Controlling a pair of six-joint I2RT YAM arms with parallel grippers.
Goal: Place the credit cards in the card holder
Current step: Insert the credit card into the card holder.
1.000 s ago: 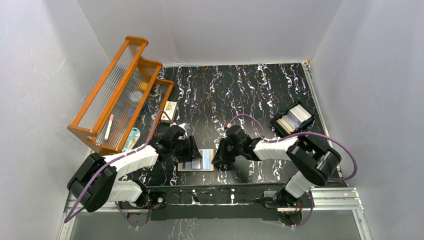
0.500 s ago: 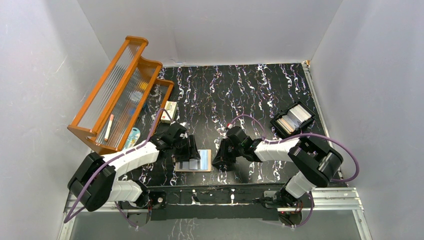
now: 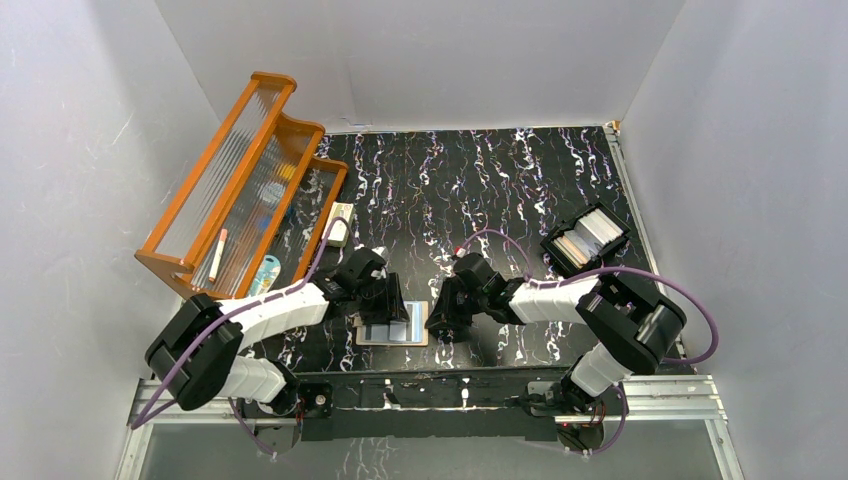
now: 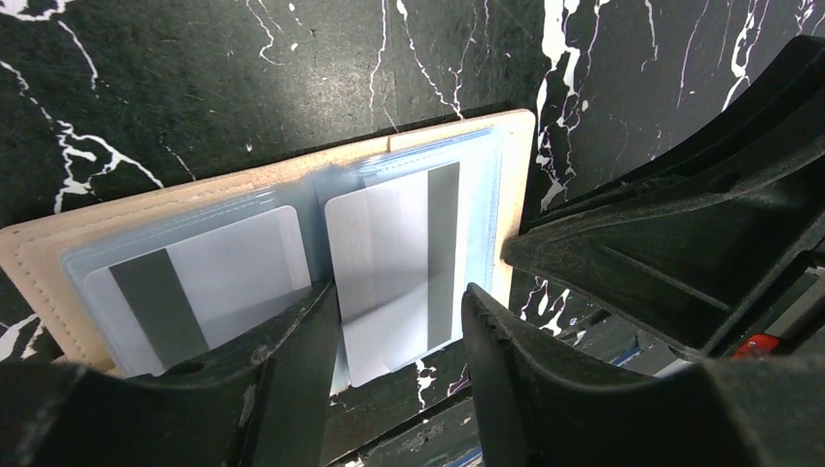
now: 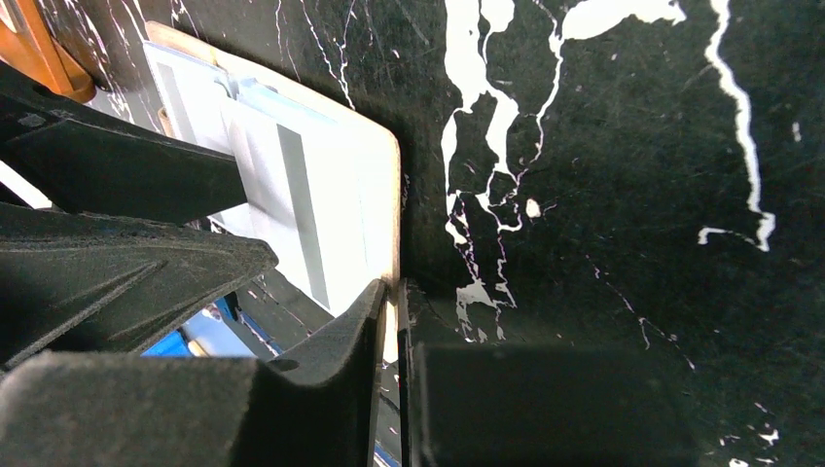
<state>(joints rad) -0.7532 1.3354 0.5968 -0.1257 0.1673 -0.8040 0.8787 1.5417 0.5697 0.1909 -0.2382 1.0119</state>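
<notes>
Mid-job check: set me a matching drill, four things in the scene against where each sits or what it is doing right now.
Things:
1. left gripper
2. right gripper
3. card holder
4. black tray

States:
A. lying open on the table, between the two grippers
B. fingers either side of a striped card
C. at the far right of the table
D. fingers pinched on the holder's tan edge

Pairs: 1-B, 2-D, 3-A, 4-C
</notes>
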